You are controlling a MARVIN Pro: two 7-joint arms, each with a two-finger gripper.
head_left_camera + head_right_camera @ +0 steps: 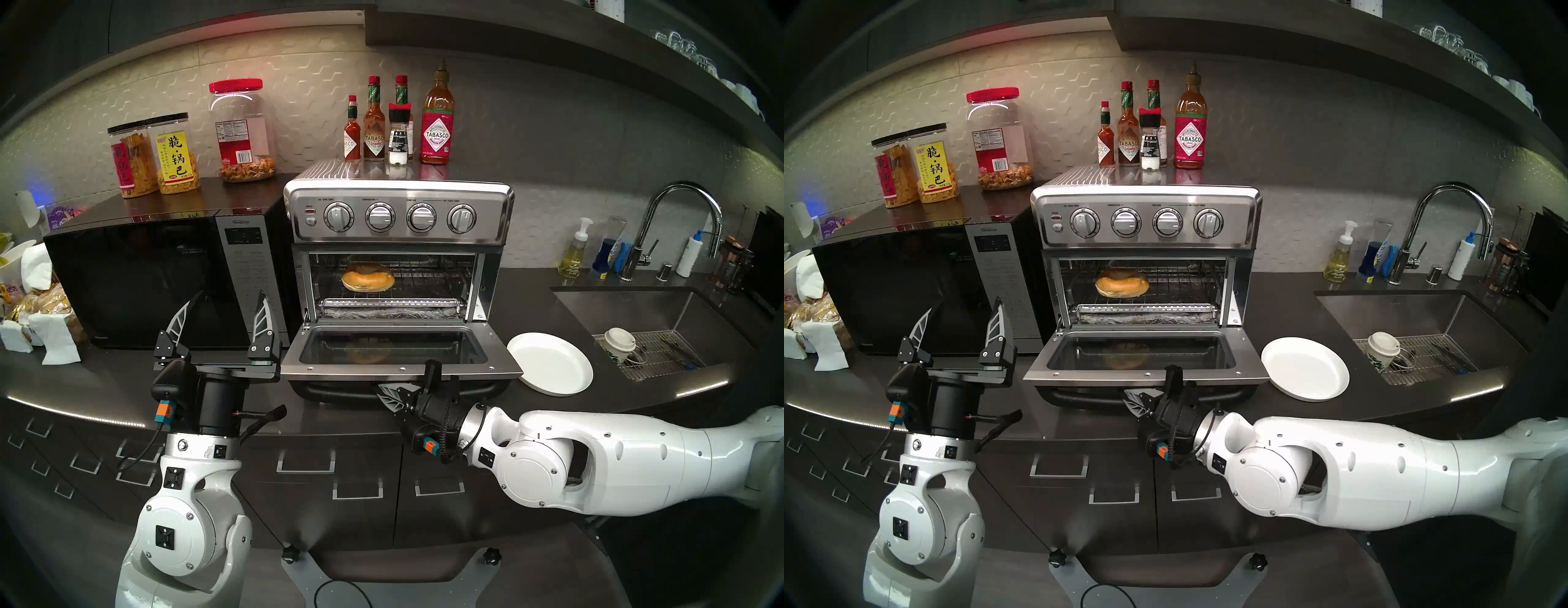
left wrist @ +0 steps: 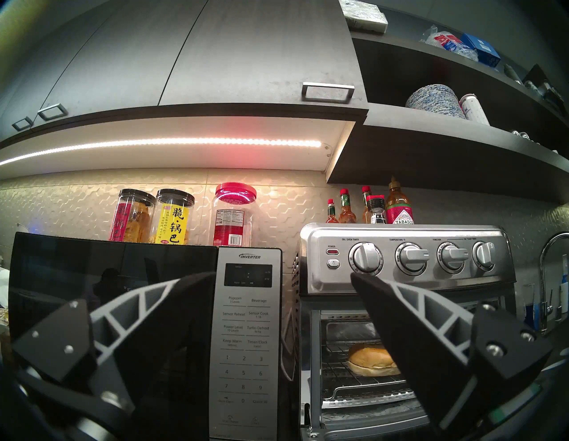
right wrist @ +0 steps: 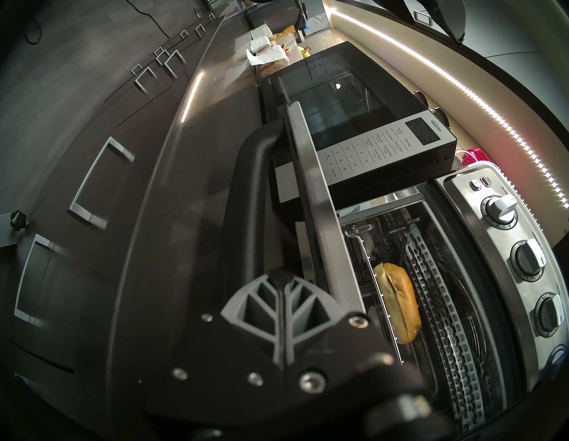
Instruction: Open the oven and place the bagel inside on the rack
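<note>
The bagel point(image 1: 368, 280) lies on the oven point(image 1: 399, 220) rack point(image 1: 424, 282), beyond my right pincer point(image 1: 388, 392), pressed together empty under the door point(image 1: 394, 354); my left pincer point(image 1: 222, 314) gapes.

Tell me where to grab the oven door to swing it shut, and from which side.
Grip the black bar handle along the front edge of the dropped door, near its middle. Come from below and in front: the door lies flat, so the bar hangs under its edge. The shut right gripper sits beside it, so I'd use that one.
</note>
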